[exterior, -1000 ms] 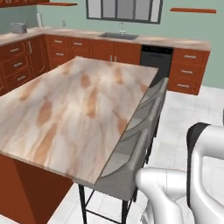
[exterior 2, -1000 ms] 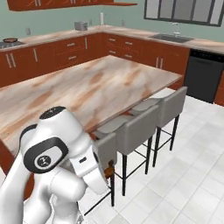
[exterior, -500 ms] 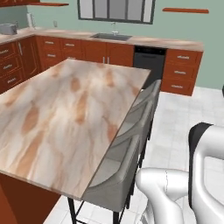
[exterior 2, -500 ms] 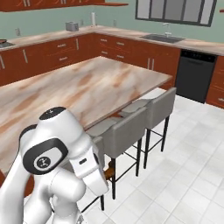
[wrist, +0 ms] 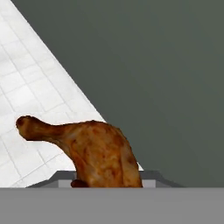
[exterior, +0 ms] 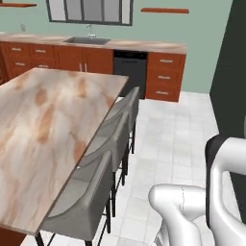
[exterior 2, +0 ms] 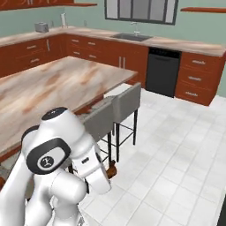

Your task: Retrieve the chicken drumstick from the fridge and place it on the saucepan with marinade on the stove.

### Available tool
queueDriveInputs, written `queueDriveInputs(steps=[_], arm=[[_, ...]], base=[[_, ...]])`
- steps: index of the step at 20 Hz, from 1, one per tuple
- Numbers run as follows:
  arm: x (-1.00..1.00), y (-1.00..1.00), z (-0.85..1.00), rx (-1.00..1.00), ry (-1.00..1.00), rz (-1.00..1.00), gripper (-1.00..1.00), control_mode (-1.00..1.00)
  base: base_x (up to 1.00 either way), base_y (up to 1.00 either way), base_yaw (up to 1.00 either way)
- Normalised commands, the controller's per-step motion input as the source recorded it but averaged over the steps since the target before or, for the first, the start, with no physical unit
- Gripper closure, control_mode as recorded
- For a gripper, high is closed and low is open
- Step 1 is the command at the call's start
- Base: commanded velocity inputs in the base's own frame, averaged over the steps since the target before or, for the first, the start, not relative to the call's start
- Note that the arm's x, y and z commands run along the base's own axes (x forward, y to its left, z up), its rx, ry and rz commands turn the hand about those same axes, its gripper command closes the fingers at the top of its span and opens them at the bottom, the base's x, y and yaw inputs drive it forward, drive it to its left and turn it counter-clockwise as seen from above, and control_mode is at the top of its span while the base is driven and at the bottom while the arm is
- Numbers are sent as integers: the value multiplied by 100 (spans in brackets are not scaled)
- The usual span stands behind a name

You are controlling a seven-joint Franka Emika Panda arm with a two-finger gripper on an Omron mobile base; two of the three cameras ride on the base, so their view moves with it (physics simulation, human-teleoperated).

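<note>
Hand view: chicken drumstick (wrist: 98, 155) sits low at 6 o'clock, thick end down at the pincer, bone end pointing to 9 o'clock, over white floor tiles (wrist: 26, 92) and a dark grey surface (wrist: 153, 78). Pincer fingertips hidden behind the meat; it appears gripped, jaws part-open around it. Right base view: drumstick (exterior 2: 111, 170) at the arm's lower end, beside the stools (exterior 2: 126, 103). No readable writing anywhere.

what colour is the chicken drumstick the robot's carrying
Mottled orange-brown, like roasted skin. The chicken drumstick shows best in the hand view.
</note>
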Motion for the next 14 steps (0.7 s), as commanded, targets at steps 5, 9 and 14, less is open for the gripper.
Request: queueDriveInputs(steps=[5,9,14], arm=[[0,0,0,0,0,0,100,100],[0,0,0,0,0,0,100,100],[0,0,0,0,0,0,100,100]], base=[[29,-57,-64],[77,14,-38],[100,31,-4]])
